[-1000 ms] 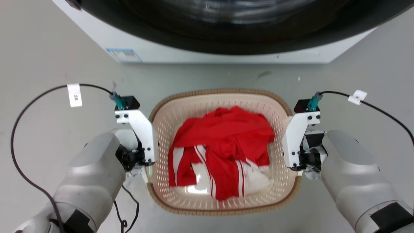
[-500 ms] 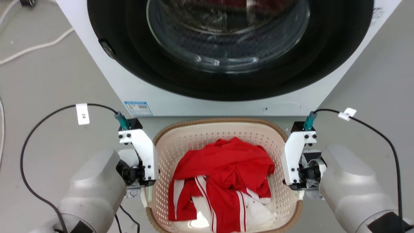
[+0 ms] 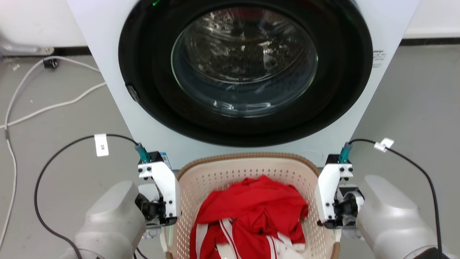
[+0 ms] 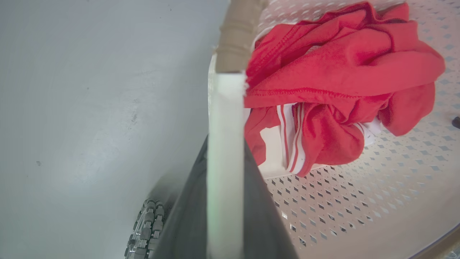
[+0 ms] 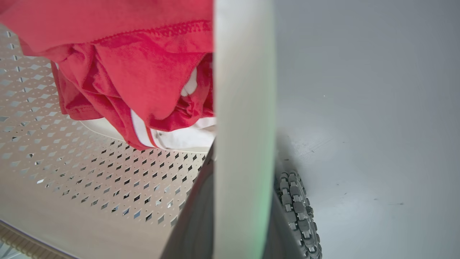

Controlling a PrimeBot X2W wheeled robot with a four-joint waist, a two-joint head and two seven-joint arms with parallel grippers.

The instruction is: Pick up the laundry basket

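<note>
Grippers, pair: left gripper [image 4: 225,216] and right gripper [image 5: 239,216], each with two long dark fingers, are clamping narrowly on the white plastic side handles [image 4: 224,126] of the load, one pale strip pinched between each set of jaws. Gripping both ends is sharing the weight and holding the load level. Load: rounded-rectangular cream plastic laundry basket [image 3: 248,160] with perforated walls and brown woven-look rim, hanging between the two grippers at the bottom centre of the head view. It is judged to be riding clear of the floor, though its underside is hidden. Contents: crumpled red garment with white stripes [image 3: 251,212], lying heaped in the basket's middle. Below, beside the handles in the wrist views: ridged grey wheels [image 5: 298,212], resting on smooth grey floor [image 3: 54,180]. Beyond: white front-loading washing machine [image 3: 104,72] with black-ringed round glass door [image 3: 244,61], appearing shut, standing close behind the basket's far rim. Farthest: white cables [image 3: 54,106], trailing across the floor on the left.
</note>
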